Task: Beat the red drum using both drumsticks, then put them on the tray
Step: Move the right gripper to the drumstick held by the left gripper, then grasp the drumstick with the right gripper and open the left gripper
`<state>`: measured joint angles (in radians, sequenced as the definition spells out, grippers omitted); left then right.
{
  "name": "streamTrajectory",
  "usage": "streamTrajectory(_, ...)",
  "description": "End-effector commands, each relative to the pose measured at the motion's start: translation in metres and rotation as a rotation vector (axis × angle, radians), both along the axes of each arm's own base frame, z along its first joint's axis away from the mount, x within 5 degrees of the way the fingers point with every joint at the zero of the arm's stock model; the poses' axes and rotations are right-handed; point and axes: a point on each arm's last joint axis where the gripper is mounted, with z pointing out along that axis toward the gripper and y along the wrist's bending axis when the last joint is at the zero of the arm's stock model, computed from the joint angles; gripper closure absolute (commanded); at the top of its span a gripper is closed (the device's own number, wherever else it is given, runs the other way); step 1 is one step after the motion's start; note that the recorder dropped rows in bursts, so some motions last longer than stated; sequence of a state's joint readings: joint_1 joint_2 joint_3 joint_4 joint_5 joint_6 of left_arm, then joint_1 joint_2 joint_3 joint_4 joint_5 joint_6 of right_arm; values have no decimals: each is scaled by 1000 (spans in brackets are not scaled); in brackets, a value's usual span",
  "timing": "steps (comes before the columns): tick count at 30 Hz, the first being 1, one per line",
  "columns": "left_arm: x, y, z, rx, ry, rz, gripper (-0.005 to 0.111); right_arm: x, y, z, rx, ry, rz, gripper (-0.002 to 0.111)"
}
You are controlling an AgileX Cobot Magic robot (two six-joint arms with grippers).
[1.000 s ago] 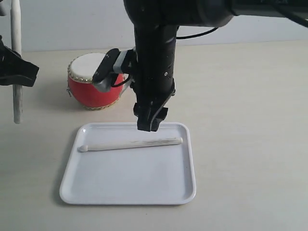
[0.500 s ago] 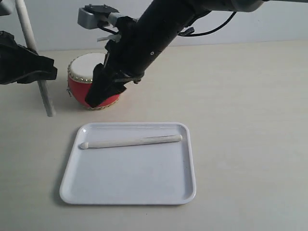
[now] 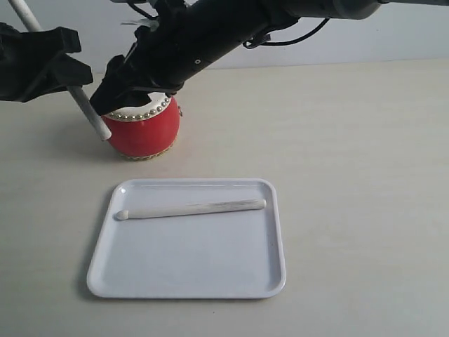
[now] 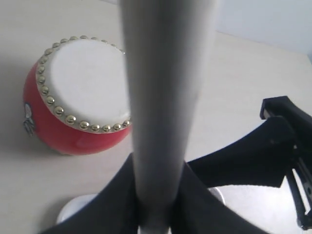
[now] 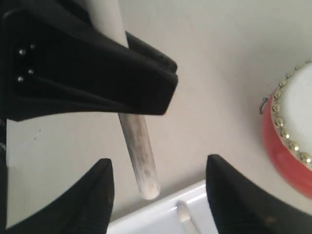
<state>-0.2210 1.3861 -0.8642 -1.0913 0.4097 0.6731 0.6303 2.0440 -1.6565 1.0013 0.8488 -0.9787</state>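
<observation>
We see that the right gripper point(image 3: 112, 91) has left the tray point(image 3: 189, 263). One second ago it hung just above the tray's far rim. Now it is raised and has swung across the middle, so it stands over the red drum point(image 3: 144, 130) and hides most of the skin. In the right wrist view its fingers are spread wide with the lower end of the second drumstick in view between them. The first drumstick point(image 3: 189, 208) lies flat in the far half of the tray and has not shifted since then.

The left gripper point(image 3: 70, 74) is closed around the second drumstick point(image 3: 95, 119). This stick was upright a second ago. Now it leans, with its lower end just beside the drum's left side; we cannot tell if it touches.

We judge that half of the putting away is done and only the second drumstick is left. The two grippers are now near each other above the worktop point(image 3: 351, 140), so the way to the tray needs care.
</observation>
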Motion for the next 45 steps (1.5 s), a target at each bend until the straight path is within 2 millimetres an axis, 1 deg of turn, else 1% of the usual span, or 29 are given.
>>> streamTrajectory(1,-1,-1,1,-60,18,22,107,-1,6,7,27,-41,-14,54)
streamTrajectory(7,-2,-3,3,-109,35,28,107,-7,12,7,34,-51,11,54)
streamTrajectory(11,-4,-5,3,-126,50,10,107,-6,12,8,40,-51,3,55)
streamTrajectory(14,-4,-5,3,-127,53,6,107,-6,12,8,40,-51,3,62)
streamTrajectory(22,-4,-6,3,-146,61,3,107,-10,12,7,36,-27,38,98)
streamTrajectory(24,-4,-6,3,-148,62,4,107,-10,12,7,34,-27,40,108)
streamTrajectory(33,-4,-6,3,-135,50,-7,105,-10,12,7,34,-27,40,108)
streamTrajectory(34,-4,-6,3,-135,50,-7,103,-10,12,7,34,-27,40,108)
streamTrajectory(37,-4,-6,3,-134,49,-8,87,-10,12,7,35,-23,38,108)
streamTrajectory(38,-4,-6,3,-132,48,-10,78,-10,12,7,35,-23,38,108)
streamTrajectory(41,-4,-6,3,-118,36,-21,58,-10,12,7,35,-17,31,108)
streamTrajectory(43,-4,-6,3,-103,23,-33,48,-10,12,7,36,-10,24,108)
streamTrajectory(45,-5,-6,4,-83,4,-50,41,-9,11,6,20,-17,12,108)
